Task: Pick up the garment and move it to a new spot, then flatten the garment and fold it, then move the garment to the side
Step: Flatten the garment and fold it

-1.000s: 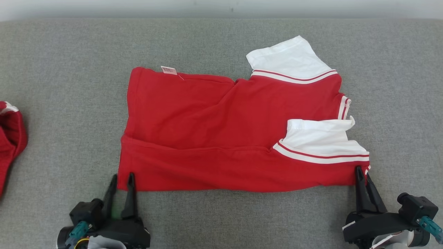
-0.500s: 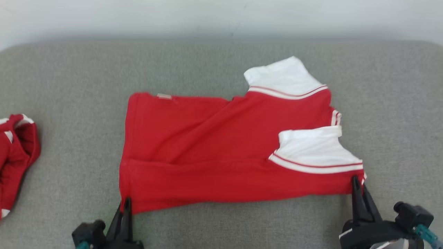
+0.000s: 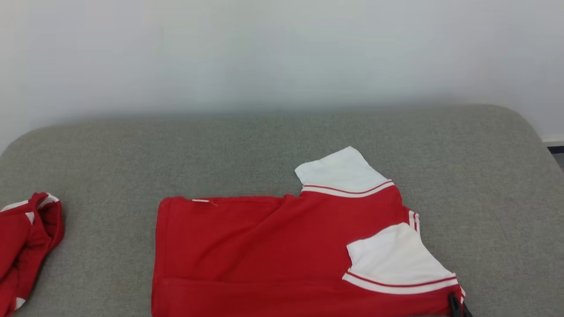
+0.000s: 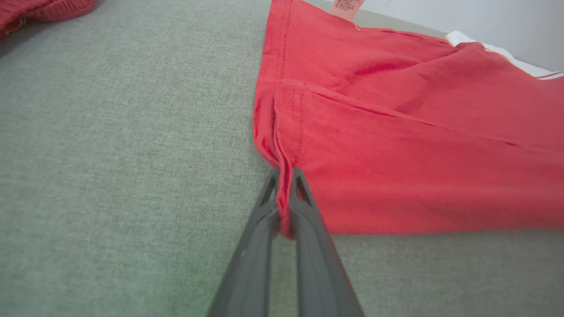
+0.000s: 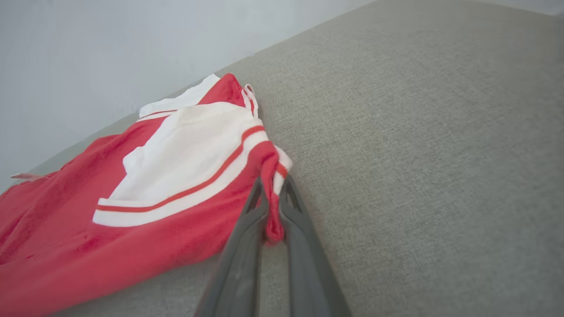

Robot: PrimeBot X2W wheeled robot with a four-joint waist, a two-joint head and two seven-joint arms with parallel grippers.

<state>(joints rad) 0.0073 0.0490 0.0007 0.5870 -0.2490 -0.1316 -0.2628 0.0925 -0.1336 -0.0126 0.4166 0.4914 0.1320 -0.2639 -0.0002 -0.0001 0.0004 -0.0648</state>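
**A:** Where is the garment lying?

**B:** The grey cushion (image 3: 132, 149) carries it. The garment (image 3: 264, 246), a red shirt with white sleeves, lies spread with one long side toward the robot. A strip along that near side is already turned over onto it.

**A:** And the grippers?

**B:** One sits at each near corner of the garment. The left gripper (image 4: 285, 171) has its fingers pressed together on the hem corner, with cloth bunched between them. The right gripper (image 5: 273, 180) pinches the corner beside the near white sleeve (image 5: 185, 154) in the same way.

**A:** So it's the fold?

**B:** Not yet, I'd judge, with the near edge being drawn toward the robot to bring the garment nearer and straighten it. Both corners should travel together, keeping the edge taut between them. Otherwise the middle sags and the edge runs crooked. The bites are small and the knit looks thin, so a sharp tug could pull it free.

**A:** Is anything in the way?

**B:** Beyond the garment's far edge the cushion runs on to a pale wall (image 3: 264, 53). A second red piece (image 3: 26, 237) lies crumpled well apart from the hem end, probably too far to matter. The far sleeve (image 3: 339, 171) juts past the far edge. A small label (image 4: 347, 5) pokes out at the far hem corner.
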